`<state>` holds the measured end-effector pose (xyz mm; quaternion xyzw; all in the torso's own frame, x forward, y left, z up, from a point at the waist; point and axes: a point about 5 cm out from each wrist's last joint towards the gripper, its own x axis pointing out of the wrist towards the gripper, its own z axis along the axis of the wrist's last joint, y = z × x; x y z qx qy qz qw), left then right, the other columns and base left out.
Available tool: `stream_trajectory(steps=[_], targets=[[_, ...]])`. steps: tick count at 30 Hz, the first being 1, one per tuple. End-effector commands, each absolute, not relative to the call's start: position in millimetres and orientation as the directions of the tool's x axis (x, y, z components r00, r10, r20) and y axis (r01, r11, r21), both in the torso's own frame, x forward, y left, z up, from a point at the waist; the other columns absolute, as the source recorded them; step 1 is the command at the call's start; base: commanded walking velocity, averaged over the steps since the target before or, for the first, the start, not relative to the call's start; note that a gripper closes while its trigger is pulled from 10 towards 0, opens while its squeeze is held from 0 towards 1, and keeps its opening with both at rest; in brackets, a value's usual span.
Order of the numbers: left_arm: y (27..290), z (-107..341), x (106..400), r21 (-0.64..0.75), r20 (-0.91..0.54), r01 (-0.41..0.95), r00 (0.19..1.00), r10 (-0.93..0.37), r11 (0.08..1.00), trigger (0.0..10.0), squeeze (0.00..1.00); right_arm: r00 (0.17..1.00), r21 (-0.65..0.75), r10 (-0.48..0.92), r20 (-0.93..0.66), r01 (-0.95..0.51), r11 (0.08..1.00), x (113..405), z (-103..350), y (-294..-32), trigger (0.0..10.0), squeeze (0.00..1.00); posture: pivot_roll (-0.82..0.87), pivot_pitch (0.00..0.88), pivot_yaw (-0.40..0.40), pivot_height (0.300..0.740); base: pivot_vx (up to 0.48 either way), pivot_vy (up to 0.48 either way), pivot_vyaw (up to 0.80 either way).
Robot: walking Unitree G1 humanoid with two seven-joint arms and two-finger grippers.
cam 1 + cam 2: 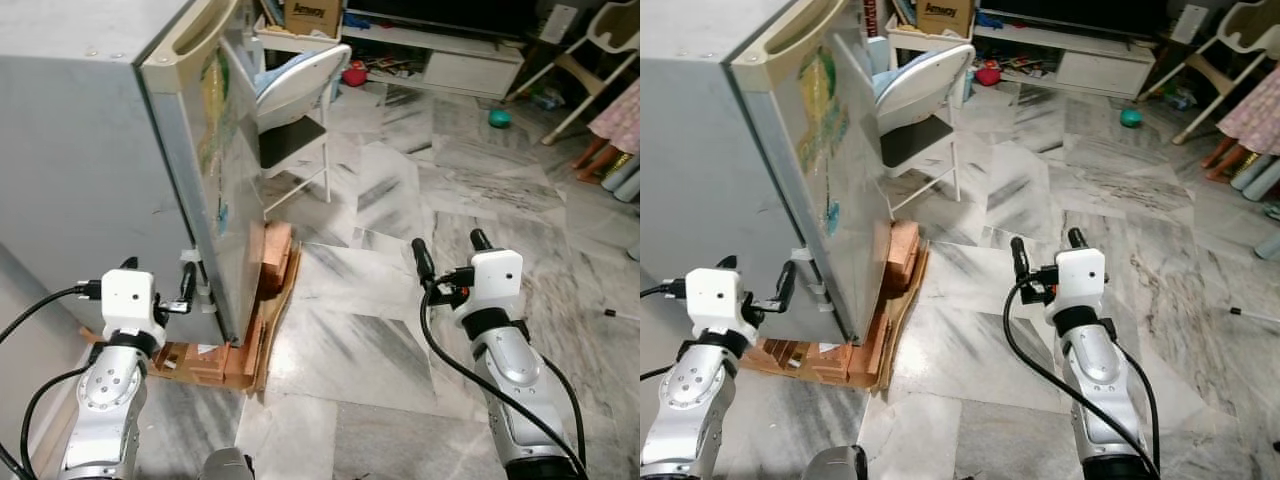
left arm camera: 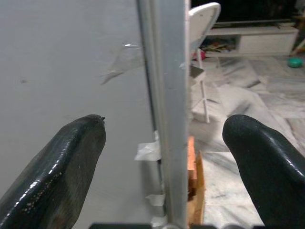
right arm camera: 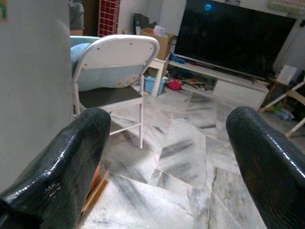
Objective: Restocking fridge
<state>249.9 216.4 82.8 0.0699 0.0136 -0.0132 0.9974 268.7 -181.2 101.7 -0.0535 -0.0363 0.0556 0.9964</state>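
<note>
A small grey fridge [image 1: 100,180] stands at the left with its door [image 1: 228,170] closed; a cream handle strip runs along the door's top. My left gripper [image 1: 160,275] is open low at the fridge's front corner. In the left wrist view its fingers [image 2: 71,162] straddle the seam between door edge and side wall [image 2: 162,95]. My right gripper [image 1: 449,243] is open and holds nothing, above the marble floor to the right of the fridge. In the right wrist view it [image 3: 167,124] faces the room.
The fridge rests on wooden blocks and cardboard [image 1: 268,270]. A white folding chair [image 1: 295,95] stands just beyond the door. Further back are a TV cabinet [image 1: 440,60], a cardboard box [image 1: 313,15], a green ball [image 1: 499,118], a high chair [image 1: 590,60] and a person's legs [image 1: 612,125].
</note>
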Motion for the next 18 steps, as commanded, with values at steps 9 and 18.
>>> stream_trajectory(steps=[9,18], targets=[[212.5,84.2,248.6,0.132,-0.043,0.053,0.998,-0.047,0.990,10.0,0.00,0.994,-0.110,0.101,0.048,-0.095,0.989,270.2,97.8,-181.9,10.0,0.00,0.03,0.039,-0.074,0.740,0.325,0.000,-0.62],[216.1,78.8,242.3,0.122,-0.072,0.006,0.997,0.003,0.992,10.0,0.00,0.994,-0.116,0.109,0.030,-0.105,0.988,269.7,92.8,-180.4,10.0,0.00,0.03,0.040,-0.074,0.740,0.147,0.000,0.00]])
